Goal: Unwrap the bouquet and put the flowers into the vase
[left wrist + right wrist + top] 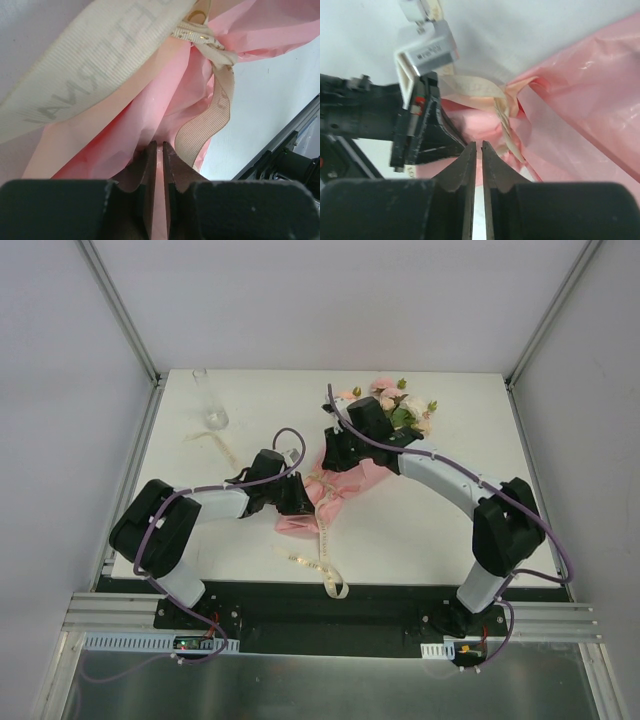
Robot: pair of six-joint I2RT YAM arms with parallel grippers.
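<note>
A white table [420, 530] is enclosed by grey walls [60, 390]. One bouquet [362, 478] is pinched by the left gripper [159, 145]. The right gripper [479, 145] is held nearly closed beside it. One vase [213, 410] is stood beyond the left gripper.

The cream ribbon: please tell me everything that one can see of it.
The ribbon is a flat woven band, cream in colour, with grey printed letters along it. It is tied in a small knot around the pink paper, and one loop hangs below the knot. In the top view its loose ends lie flat on the table: one reaches toward the vase, and the other curls down to the near edge.
</note>
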